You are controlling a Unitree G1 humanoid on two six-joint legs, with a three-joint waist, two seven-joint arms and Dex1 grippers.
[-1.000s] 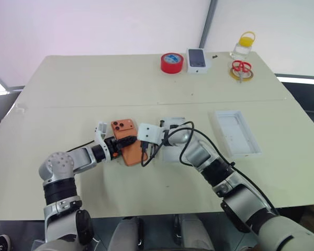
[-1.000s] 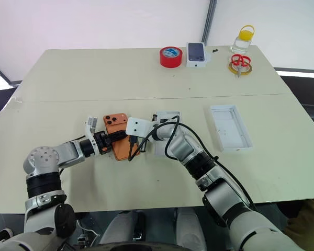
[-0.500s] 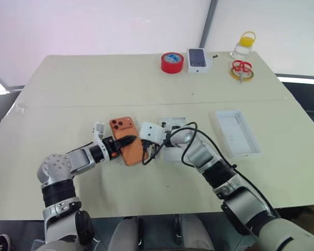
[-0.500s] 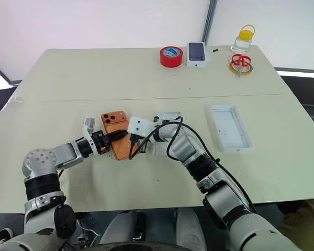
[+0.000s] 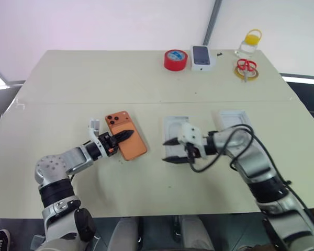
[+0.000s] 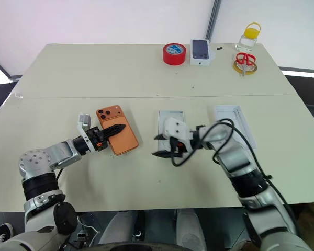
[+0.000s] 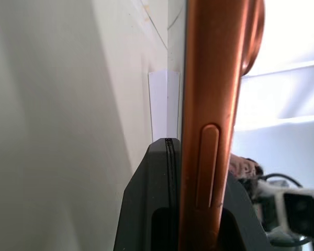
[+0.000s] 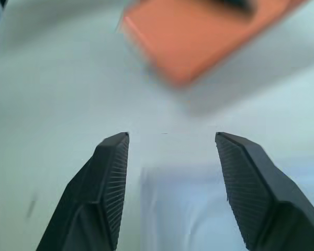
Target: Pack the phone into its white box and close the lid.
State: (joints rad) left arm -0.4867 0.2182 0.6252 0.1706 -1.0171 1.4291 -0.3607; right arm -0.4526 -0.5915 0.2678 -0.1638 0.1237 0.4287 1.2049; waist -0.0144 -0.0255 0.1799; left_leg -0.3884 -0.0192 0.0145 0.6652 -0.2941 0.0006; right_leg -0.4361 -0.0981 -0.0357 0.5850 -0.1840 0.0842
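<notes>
The orange phone (image 5: 135, 147) is held just above the table left of centre, camera cluster toward the far side. My left gripper (image 5: 126, 135) is shut on it from the left; in the left wrist view the phone's edge (image 7: 204, 104) runs along one black finger (image 7: 152, 198). The white box (image 5: 174, 125) lies to the right of the phone, its near end covered by my right gripper (image 5: 167, 151). That gripper is open, holds nothing and points left toward the phone (image 8: 199, 36). The lid (image 5: 229, 117) lies further right, partly behind my right arm.
Along the far edge stand a red tape roll (image 5: 175, 59), a small white box with a dark phone picture (image 5: 201, 56), a clear bottle with a yellow cap (image 5: 249, 46) and red-handled scissors on a yellow ring (image 5: 245, 68). A seam crosses the table (image 5: 68, 78).
My right gripper has drawn away from the phone to the right, over the white box, and has opened. The left gripper keeps its hold on the phone. The camera has shifted a little.
</notes>
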